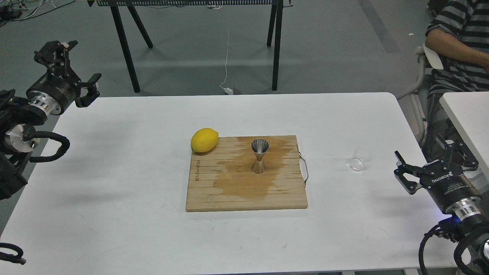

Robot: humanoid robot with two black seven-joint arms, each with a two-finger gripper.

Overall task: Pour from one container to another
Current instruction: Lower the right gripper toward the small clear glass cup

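The small clear glass cup (359,160) stands on the white table (114,172), right of the board. The steel jigger (259,156) stands upright on the wooden cutting board (214,194), in a dark wet patch. My right gripper (435,162) is low at the table's right edge, open and empty, roughly a cup's few widths right of the glass cup. My left gripper (68,70) hangs open and empty above the table's far left corner, far from both containers.
A yellow lemon (204,140) rests at the board's far left corner. The board has a wire handle (304,170) on its right side. A seated person (458,42) is at the far right, with black table legs (126,49) behind.
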